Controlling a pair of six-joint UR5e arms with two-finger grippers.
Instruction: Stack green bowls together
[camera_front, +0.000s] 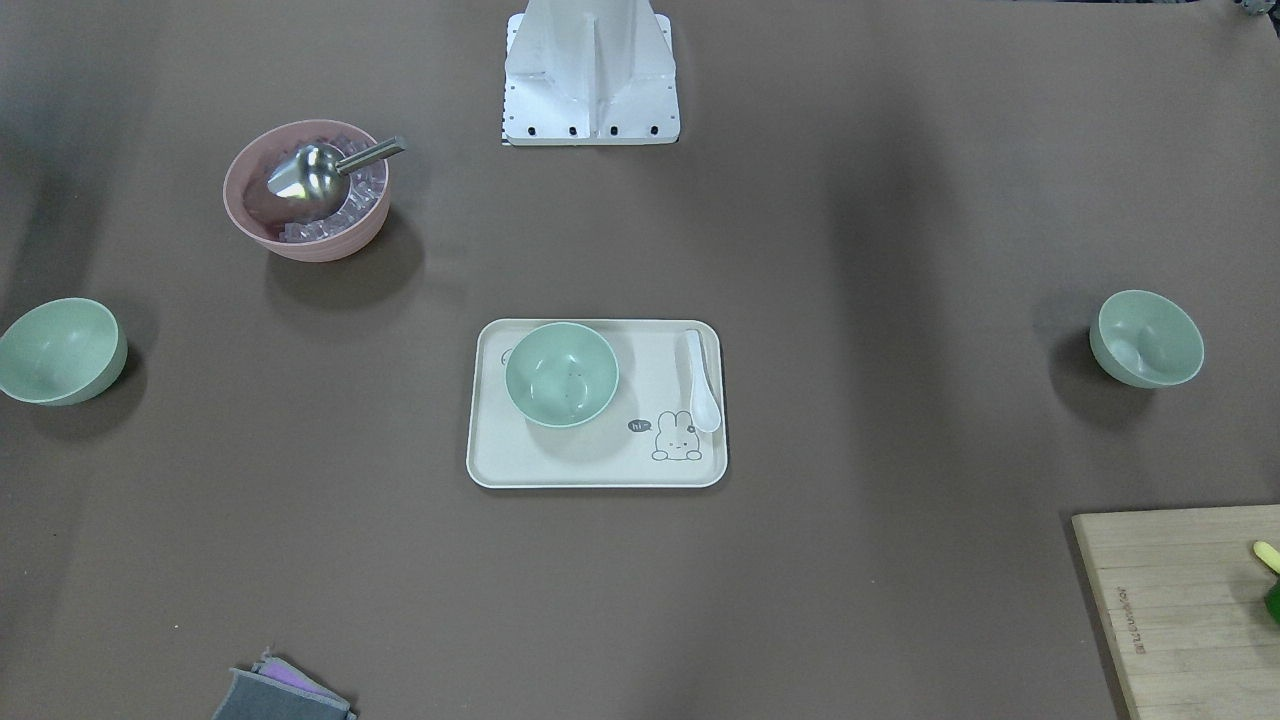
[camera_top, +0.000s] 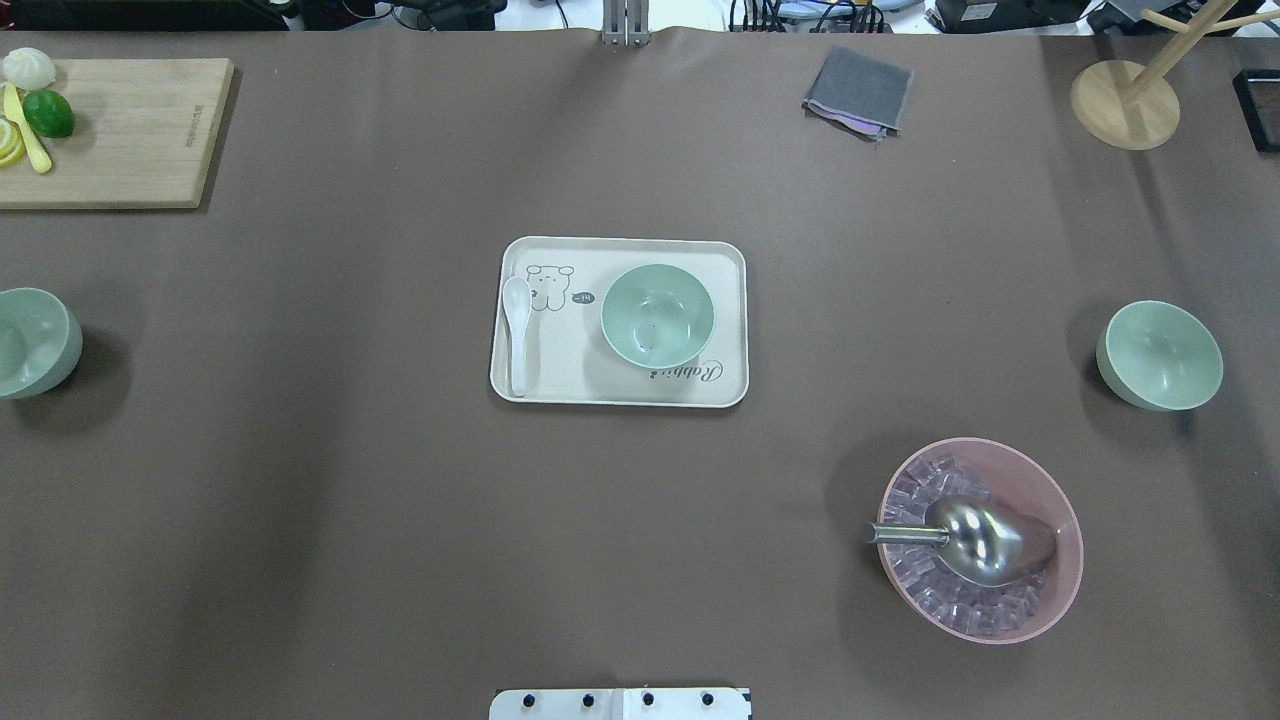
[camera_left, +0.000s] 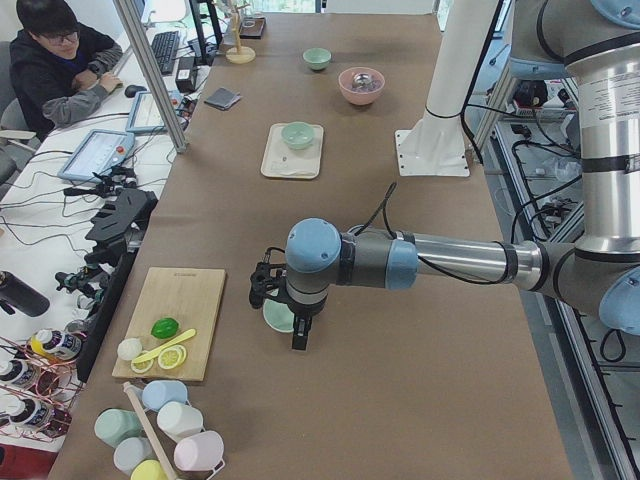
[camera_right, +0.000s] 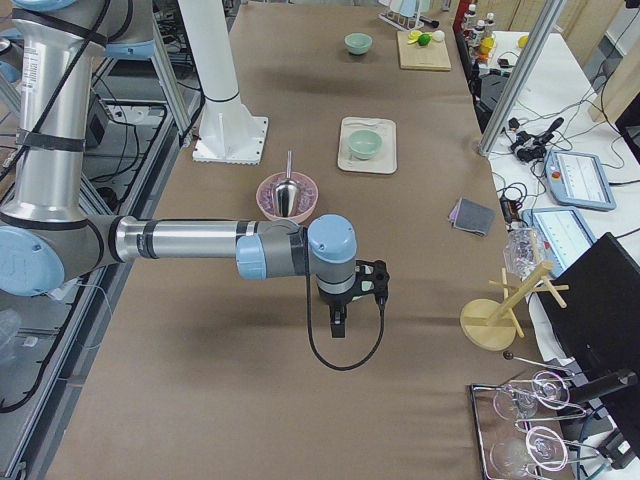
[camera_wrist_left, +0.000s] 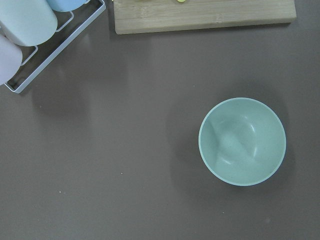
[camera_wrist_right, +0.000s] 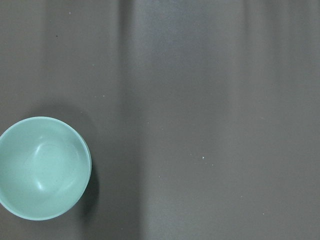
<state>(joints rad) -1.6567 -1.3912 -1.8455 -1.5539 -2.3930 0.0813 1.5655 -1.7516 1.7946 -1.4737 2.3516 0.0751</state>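
Three pale green bowls stand apart on the brown table. One green bowl (camera_top: 657, 315) sits on the cream tray (camera_top: 545, 385) in the middle. A second bowl (camera_top: 30, 342) rests at the table's left end and lies at the right in the left wrist view (camera_wrist_left: 242, 141). The third bowl (camera_top: 1160, 355) is at the right end and lies low left in the right wrist view (camera_wrist_right: 42, 167). My left gripper (camera_left: 299, 338) hangs over the left bowl (camera_left: 275, 318). My right gripper (camera_right: 338, 324) hovers near the right end. I cannot tell whether either gripper is open or shut.
A pink bowl (camera_top: 1050, 590) of ice cubes with a metal scoop (camera_top: 975, 540) stands near the right bowl. A white spoon (camera_top: 517, 330) lies on the tray. Cutting board with lime (camera_top: 120, 130), grey cloth (camera_top: 858, 90), wooden stand (camera_top: 1125, 100), cup rack (camera_wrist_left: 30, 35). A person (camera_left: 60, 65) sits beside the table.
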